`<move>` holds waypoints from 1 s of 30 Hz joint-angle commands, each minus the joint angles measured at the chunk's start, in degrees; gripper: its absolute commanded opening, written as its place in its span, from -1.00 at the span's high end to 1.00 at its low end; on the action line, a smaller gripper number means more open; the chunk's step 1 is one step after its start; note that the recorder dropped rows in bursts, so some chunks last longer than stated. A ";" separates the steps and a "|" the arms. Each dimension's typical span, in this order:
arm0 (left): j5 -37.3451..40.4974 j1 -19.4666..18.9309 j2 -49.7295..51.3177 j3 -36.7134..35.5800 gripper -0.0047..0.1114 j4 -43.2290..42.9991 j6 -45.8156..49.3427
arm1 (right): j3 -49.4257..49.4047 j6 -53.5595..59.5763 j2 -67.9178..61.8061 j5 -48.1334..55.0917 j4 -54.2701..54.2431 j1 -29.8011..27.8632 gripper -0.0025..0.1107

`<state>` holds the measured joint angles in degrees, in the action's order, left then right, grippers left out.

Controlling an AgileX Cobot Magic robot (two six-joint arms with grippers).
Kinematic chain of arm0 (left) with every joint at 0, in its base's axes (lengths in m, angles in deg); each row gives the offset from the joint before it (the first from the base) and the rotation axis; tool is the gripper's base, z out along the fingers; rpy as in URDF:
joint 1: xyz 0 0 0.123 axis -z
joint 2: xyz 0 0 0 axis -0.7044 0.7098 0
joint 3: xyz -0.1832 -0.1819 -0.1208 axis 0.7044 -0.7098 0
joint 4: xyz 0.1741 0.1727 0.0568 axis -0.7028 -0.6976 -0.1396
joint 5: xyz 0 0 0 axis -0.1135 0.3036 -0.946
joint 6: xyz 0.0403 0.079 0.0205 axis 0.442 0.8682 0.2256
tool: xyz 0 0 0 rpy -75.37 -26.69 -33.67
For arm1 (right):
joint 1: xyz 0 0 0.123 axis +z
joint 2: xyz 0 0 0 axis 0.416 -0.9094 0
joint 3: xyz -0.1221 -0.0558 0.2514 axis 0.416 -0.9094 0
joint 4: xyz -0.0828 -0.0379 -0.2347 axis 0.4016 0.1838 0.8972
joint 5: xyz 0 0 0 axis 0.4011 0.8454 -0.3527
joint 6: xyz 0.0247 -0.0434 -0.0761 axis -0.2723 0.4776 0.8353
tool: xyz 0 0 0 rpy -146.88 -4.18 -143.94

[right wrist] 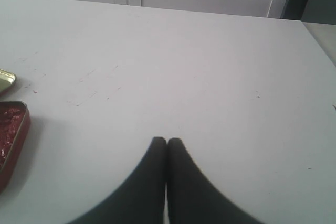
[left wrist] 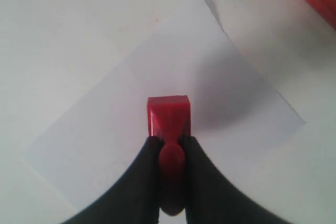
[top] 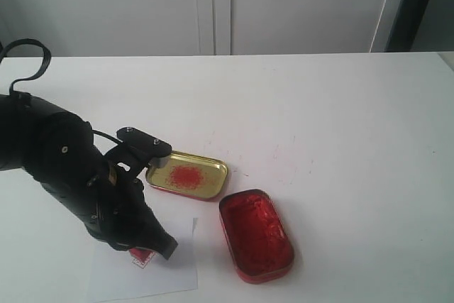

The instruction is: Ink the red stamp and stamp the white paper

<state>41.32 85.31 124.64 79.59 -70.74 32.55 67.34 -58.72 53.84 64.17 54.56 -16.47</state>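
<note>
We see the left pincer [left wrist: 171,141], angled down, pinching the stamp [left wrist: 168,115] over the paper [left wrist: 105,129]; right pincer [right wrist: 167,142] pressed together.

A white counter [top: 340,104] spreads wide under soft, even light. Behind it stand pale panels [top: 106,5] split by vertical seams, with a dark upright strip [top: 418,5] at far right.

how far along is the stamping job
Done: the ink tin lies open, lid beside it, and the left hand grips the red stamp by its handle. In hand: the stamp is down at the white paper; contact is unclear. Left: a red print already shows just under the stamp; lifting off would reveal it fully.
</note>
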 commanded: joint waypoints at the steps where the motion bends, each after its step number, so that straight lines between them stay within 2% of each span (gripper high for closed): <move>1: 1.08 0.16 -0.60 -0.33 0.92 0.77 -0.33 | -0.25 -0.24 0.28 -0.97 0.17 -0.28 0.96; 27: 1.31 0.16 -0.60 -0.33 0.92 1.36 -0.33 | -0.25 -0.24 0.28 -0.97 0.17 -0.28 0.96; 30: 3.01 -1.35 -0.60 0.78 0.92 2.45 -0.06 | -0.25 -0.24 0.28 -0.97 0.17 -0.28 0.96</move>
<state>41.93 85.09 124.64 79.59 -69.62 32.55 67.34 -58.72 53.84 64.17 54.56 -16.47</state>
